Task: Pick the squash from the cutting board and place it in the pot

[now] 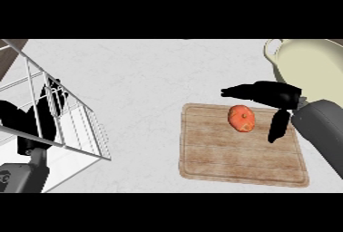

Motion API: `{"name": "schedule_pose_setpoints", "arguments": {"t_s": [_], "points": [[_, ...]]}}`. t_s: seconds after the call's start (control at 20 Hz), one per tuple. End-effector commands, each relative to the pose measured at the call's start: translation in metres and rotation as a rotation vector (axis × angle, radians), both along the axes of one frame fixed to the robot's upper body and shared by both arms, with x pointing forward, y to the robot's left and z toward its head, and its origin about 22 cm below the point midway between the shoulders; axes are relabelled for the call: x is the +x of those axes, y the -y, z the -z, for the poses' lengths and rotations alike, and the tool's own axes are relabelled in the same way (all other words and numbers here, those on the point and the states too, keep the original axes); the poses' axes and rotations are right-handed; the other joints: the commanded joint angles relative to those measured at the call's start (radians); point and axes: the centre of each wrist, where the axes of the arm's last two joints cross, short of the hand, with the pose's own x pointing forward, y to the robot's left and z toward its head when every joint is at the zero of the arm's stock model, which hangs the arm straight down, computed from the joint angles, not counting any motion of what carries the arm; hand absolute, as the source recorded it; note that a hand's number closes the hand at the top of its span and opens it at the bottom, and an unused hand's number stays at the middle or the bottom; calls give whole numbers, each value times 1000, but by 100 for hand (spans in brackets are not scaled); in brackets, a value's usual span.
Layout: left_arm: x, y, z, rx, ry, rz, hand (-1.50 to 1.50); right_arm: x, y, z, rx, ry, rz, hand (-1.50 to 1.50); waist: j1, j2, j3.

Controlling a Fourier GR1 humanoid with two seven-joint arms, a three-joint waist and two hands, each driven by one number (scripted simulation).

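- Sat on the far part of the wooden cutting board: the orange squash, not yet picked up.
- Hung spread open over the squash, holding nothing: the right robot hand.
- Stood far right on the white desk: the cream pot.
- Rested open at the left, behind a wire rack: the left robot hand.
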Motion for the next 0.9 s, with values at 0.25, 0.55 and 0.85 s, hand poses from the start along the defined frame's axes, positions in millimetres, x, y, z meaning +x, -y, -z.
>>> {"name": "schedule_pose_setpoints", "arguments": {"t_s": [0.25, 0.55, 0.85], "points": [[4, 12, -35, 34, 171, 85, 0, 4, -3, 24, -33, 10, 21, -150, 13, -9, 20], [13, 24, -35, 25, 170, 70, 0, 4, -11, 36, -38, 7, 47, -150, -3, -12, 19], [9, 14, -37, 27, 161, 93, 0, -5, 2, 59, -68, 81, -110, 150, 11, -6, 20]]}}
